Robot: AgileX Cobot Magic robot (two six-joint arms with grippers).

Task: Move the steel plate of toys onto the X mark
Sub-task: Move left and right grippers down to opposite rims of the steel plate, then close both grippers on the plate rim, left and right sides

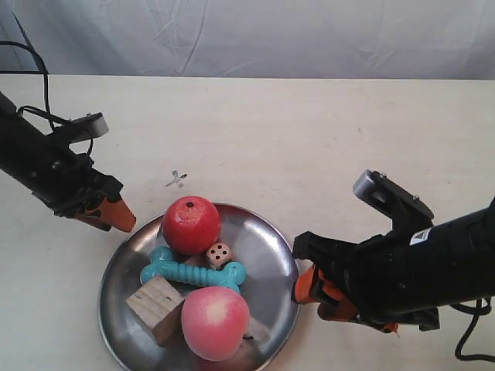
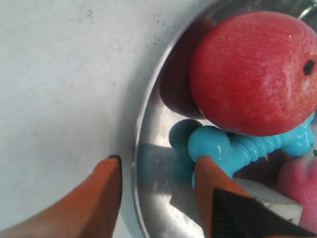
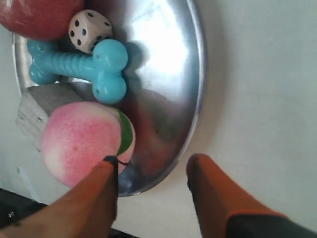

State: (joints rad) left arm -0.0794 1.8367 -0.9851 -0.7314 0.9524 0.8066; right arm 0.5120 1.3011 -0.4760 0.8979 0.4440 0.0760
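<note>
pale table bears the steel plate; left gripper and right gripper approach its rim, fingers apart

Surface, pale cream, matte: carries one round steel plate toward the near edge, and one small grey X mark drawn just beyond the plate's far rim, not touching it.

Toys in steel plate, X mark just beyond
</note>
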